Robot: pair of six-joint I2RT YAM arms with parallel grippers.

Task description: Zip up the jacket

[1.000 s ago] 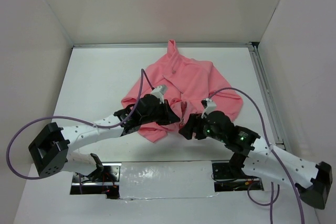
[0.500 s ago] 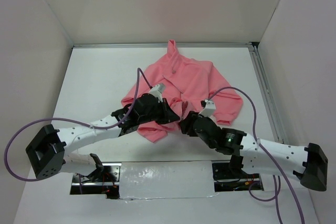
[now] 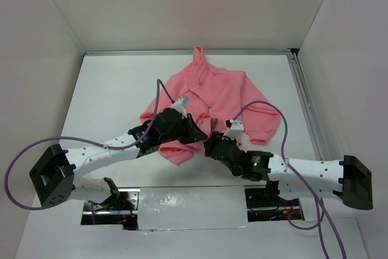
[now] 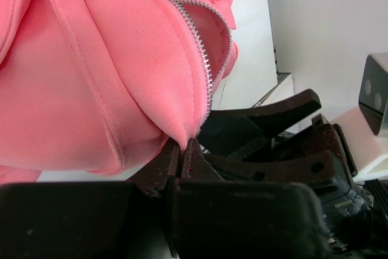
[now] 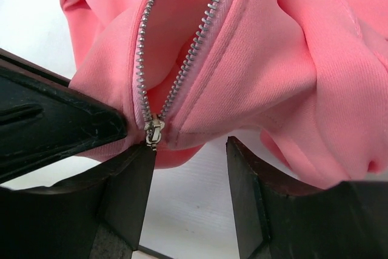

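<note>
Since a second ago the right arm (image 3: 303, 171) has been dropping from a raised bend to a low, stretched line along the near side, and the right gripper (image 3: 211, 147) has been sliding a little leftward toward the left gripper (image 3: 195, 133), which is sitting almost where it was. The jacket (image 3: 224, 92) is lying mid-tabletop, its hood pointing at the far wall (image 3: 182, 10), unchanged in outline. The left gripper is pinching the jacket's bottom hem at the foot of the zipper (image 5: 182, 59), lifting it slightly. The right gripper is standing spread apart, one finger's tip just beside the slider (image 5: 153, 130), not clamping it. White tabletop (image 3: 109, 89) is showing broadly left of the jacket; on the right only a narrower strip is separating the sleeve from the metal rail (image 3: 305, 107).
</note>
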